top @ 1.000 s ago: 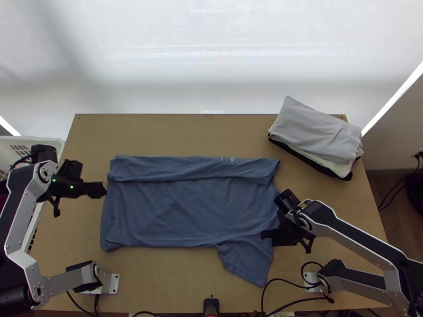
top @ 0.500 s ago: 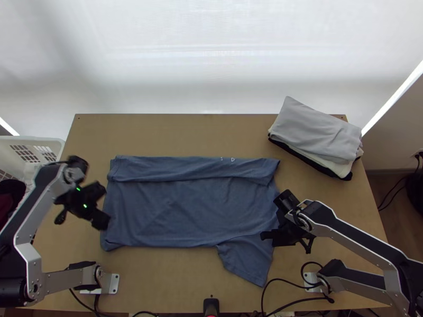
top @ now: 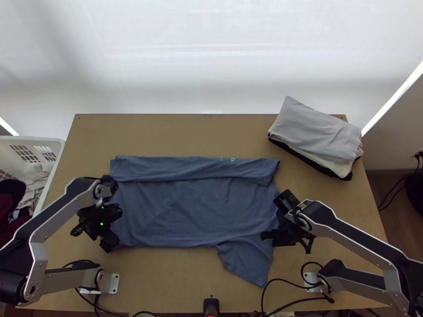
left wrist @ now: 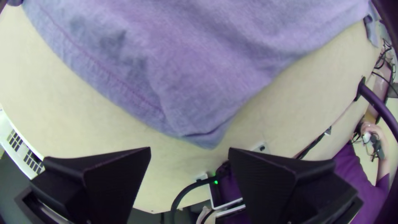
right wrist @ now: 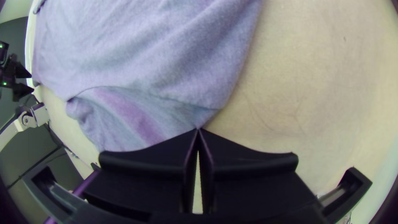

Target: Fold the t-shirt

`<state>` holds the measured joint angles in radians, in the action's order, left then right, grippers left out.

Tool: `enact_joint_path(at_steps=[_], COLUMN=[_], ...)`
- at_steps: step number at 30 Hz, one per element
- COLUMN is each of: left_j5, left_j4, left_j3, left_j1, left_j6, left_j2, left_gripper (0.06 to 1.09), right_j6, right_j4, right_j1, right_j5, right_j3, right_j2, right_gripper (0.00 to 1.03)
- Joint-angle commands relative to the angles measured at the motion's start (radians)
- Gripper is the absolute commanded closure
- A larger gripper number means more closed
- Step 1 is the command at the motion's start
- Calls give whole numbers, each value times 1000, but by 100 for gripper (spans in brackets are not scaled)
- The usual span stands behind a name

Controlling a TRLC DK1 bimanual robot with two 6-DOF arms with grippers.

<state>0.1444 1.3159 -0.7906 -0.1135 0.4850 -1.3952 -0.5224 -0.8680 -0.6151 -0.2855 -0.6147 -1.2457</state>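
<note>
A blue t-shirt [top: 185, 211] lies spread, its far side folded over in a long strip; one sleeve sticks out toward the near edge at right. My left gripper [top: 116, 228] is at the shirt's near left corner. In the left wrist view the left gripper [left wrist: 190, 150] stands open, with nothing between its fingers and the shirt's corner [left wrist: 203, 132] just beyond the tips. At the shirt's right edge, above the sleeve, is my right gripper [top: 268, 236]. In the right wrist view the right gripper [right wrist: 198, 129] has its tips together on the shirt's edge [right wrist: 178, 116].
A stack of folded cloths [top: 317, 132], grey on top, lies at the table's back right corner. Beside the table's left edge stands a white basket [top: 50, 141] with cloths in it. Black cables [top: 285, 280] run along the near edge.
My left gripper has moved toward the near edge and slightly right, from beside the shirt's left edge to its near left corner. The right arm and the shirt have stayed put.
</note>
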Motion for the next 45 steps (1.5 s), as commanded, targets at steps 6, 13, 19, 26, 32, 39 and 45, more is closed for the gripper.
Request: enact_joint_path(at_steps=[6, 13, 19, 26, 32, 39, 45], left_j5=[40, 21, 12, 20, 27, 6, -42], left_j4=[-67, -126, -152, -138, -149, -172, -187], left_j3=[82, 77, 77, 36, 31, -65, -206], left_j1=[-112, -130, -98, 17, 64, 75, 113], left_j6=[-82, -86, -34, 52, 90, 84, 72], left_j2=[-61, -67, -57, -39, -30, -22, -27], left_gripper=[23, 73, 105, 105, 105, 105, 105], right_j6=[10, 12, 12, 64, 128, 119, 121], right_j4=[1, 1, 1, 1, -2, -25, -71], right_j1=[0, 3, 5, 61, 143, 118, 138], right_j5=[-6, -6, -6, -3, 11, 11, 12], right_j3=[18, 18, 16, 10, 12, -62, -188], right_j2=[2, 6, 8, 12, 26, 61, 75], right_gripper=[100, 100, 100, 100, 100, 100, 100])
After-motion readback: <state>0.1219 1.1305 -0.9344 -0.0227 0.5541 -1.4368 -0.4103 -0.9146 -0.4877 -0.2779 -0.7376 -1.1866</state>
